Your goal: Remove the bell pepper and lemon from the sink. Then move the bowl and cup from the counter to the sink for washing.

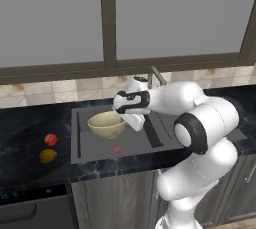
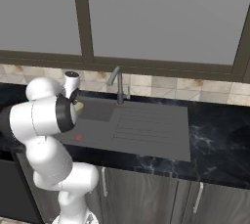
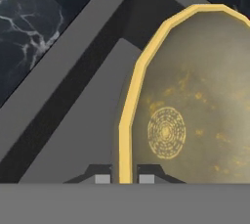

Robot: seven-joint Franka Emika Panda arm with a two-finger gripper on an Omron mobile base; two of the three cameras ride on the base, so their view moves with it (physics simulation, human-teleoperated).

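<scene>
While the arm reached out over the sink (image 1: pixel 100 148), the gripper (image 3: pixel 125 178) stood narrowed onto the rim of the bowl (image 1: pixel 107 124), one finger (image 3: pixel 102 177) outside the yellow edge and the other inside it, so the bowl was pinched by its near wall. From the hand, the bowl spread away ahead and to one side, its patterned bottom open to the camera, and the grey floor of the basin lay beyond the rim on the other side. Seen from the left of the base, the bowl hung over the basin at about the level of the sink's edge, slightly tilted; whether its underside touched the floor I could not tell. The reddish drain spot (image 1: pixel 116 149) lay below and nearer to me than the gripper. The bell pepper (image 1: pixel 50 139) and the lemon (image 1: pixel 48 156) already rested on the counter (image 1: pixel 20 138), well off beyond the bowl's far side and just beside each other. I judged the next move to be straight down, since the basin floor lay directly under the held bowl, then a release.
</scene>
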